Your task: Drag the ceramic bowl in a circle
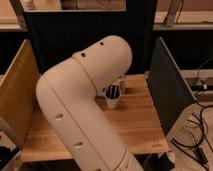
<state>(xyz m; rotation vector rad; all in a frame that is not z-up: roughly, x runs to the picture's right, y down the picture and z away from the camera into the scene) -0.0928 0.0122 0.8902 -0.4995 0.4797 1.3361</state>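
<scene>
My cream arm fills the middle of the camera view, bent at the elbow over the wooden table. The ceramic bowl is hidden, and none of it shows around the arm. My gripper is hidden behind the arm's upper segment, somewhere over the back middle of the table, and it is shut. A small white cup with dark contents stands just right of the arm near the table's centre.
A tan pegboard panel walls the table's left side and a dark panel its right. A black backboard closes the rear. Cables lie on the floor at the right.
</scene>
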